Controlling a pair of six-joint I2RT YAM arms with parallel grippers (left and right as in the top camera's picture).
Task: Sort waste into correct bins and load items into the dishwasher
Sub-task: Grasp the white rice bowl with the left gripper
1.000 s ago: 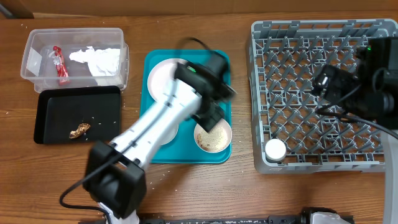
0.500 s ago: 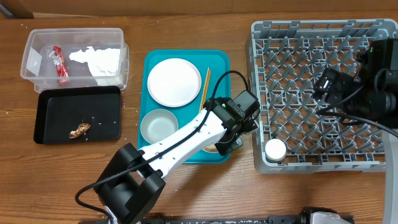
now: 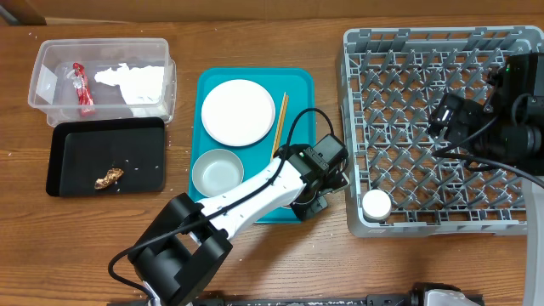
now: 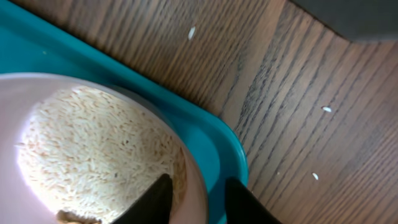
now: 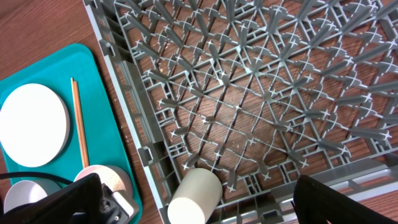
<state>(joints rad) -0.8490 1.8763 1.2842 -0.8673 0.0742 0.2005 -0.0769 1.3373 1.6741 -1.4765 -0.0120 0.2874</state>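
Observation:
My left gripper (image 3: 311,201) is low over the pale pink bowl of rice (image 4: 93,143) at the teal tray's near right corner. In the left wrist view its jaws (image 4: 199,199) are open and straddle the bowl's rim, one finger inside on the rice and one outside over the tray. My right gripper (image 3: 450,119) hovers open and empty above the grey dish rack (image 3: 442,51). A white cup (image 3: 376,204) lies in the rack's near left corner. The white plate (image 3: 238,111), the chopsticks (image 3: 280,126) and an empty bowl (image 3: 216,172) sit on the tray.
The clear tub (image 3: 51,51) at far left holds the red wrapper (image 3: 81,87) and the white napkin (image 3: 132,81). The black tray (image 3: 76,140) in front of it holds a brown scrap (image 3: 108,178). Loose rice grains (image 4: 326,109) lie on the wood beside the teal tray (image 3: 255,72).
My left arm swung from over the tray's middle to its near right corner and came down onto the rice bowl. The right arm barely moved.

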